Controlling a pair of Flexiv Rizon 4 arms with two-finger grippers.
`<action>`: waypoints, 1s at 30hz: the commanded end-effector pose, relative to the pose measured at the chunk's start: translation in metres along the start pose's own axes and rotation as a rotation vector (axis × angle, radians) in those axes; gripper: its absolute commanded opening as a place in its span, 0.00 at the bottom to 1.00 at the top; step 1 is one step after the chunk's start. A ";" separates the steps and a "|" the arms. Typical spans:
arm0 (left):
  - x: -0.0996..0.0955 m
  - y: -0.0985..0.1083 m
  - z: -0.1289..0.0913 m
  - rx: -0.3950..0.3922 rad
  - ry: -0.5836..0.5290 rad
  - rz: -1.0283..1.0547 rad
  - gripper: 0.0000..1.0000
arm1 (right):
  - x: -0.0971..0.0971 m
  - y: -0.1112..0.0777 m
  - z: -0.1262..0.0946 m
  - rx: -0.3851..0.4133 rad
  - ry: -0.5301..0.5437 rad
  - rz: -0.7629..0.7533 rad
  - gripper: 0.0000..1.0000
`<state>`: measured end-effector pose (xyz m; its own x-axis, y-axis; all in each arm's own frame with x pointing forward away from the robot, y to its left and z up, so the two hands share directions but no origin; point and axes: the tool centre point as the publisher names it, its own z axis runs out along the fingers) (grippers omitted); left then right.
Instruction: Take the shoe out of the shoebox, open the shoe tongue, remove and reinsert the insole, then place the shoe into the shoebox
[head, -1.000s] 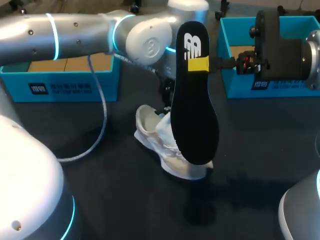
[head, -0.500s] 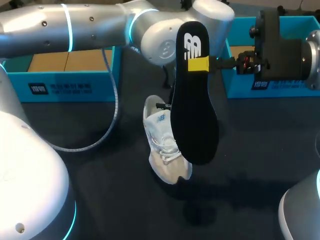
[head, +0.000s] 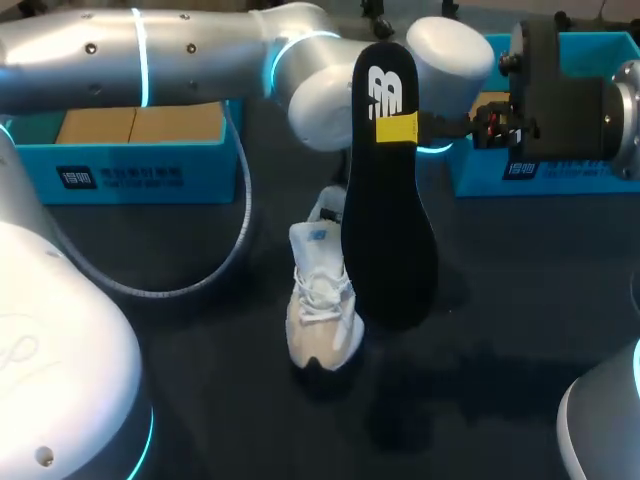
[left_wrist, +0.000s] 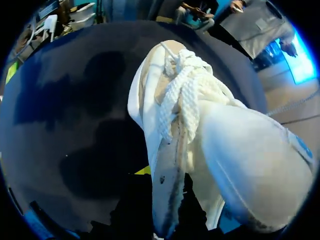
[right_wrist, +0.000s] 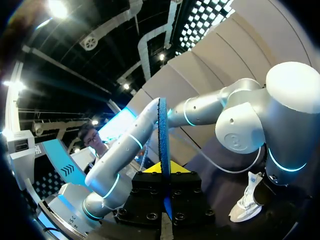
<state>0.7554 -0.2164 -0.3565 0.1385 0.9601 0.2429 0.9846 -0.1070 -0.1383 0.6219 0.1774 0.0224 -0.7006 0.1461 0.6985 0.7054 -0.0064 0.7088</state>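
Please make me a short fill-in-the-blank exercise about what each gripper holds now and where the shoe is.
1. The right gripper is shut on the black ____.
2. The left gripper is shut on the white ____.
3. It is ____ (inside/outside) the blue shoebox halves.
Missing words: insole; sneaker; outside.

On table centre, shoe; insole upright just right of it (off table); left box, right box behind.
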 end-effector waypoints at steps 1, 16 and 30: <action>-0.004 -0.003 0.010 0.044 -0.050 -0.050 0.00 | 0.000 0.000 0.002 -0.001 -0.001 0.000 0.00; -0.020 0.008 0.015 0.037 -0.004 -0.054 0.00 | 0.000 0.000 0.002 -0.001 -0.001 0.000 0.00; -0.018 0.026 0.026 0.036 0.050 -0.047 0.00 | 0.000 0.000 0.002 -0.001 -0.001 0.000 0.00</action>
<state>0.7728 -0.2267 -0.3829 0.0994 0.9511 0.2926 0.9862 -0.0551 -0.1562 0.6219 0.1774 0.0224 -0.7006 0.1461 0.6985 0.7053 -0.0064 0.7088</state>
